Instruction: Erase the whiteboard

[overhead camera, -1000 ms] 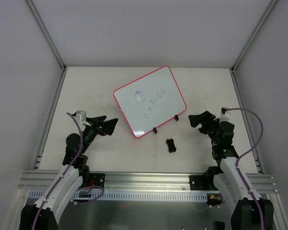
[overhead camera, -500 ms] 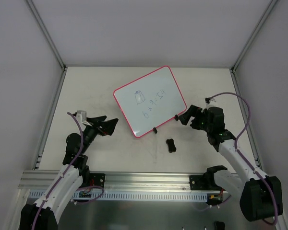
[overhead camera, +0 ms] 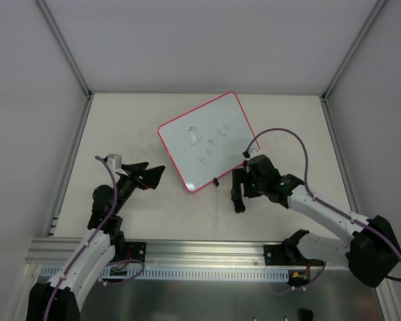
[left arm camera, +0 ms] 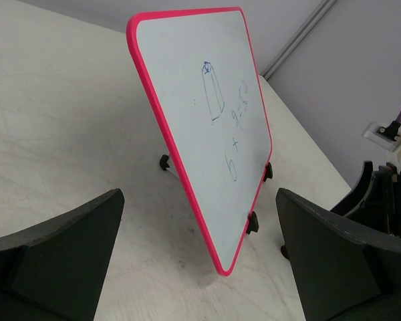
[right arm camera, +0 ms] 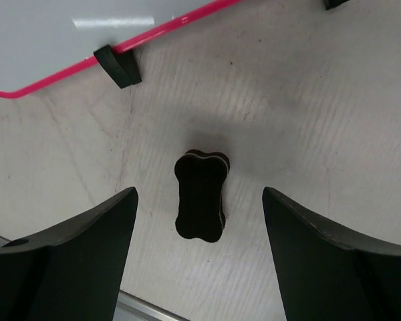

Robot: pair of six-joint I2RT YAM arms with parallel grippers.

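Right end effector (right arm camera: 199,200) open, astride the eraser (right arm camera: 200,190).
I judge the whiteboard (overhead camera: 210,144) light, stiff and slippery; I would brace its pink rim with my wide-open left end effector (left arm camera: 200,197).

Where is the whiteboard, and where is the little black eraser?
whiteboard (overhead camera: 209,142): top external view, middle of its white face.
eraser (right arm camera: 200,195): right wrist view, middle of its black top.
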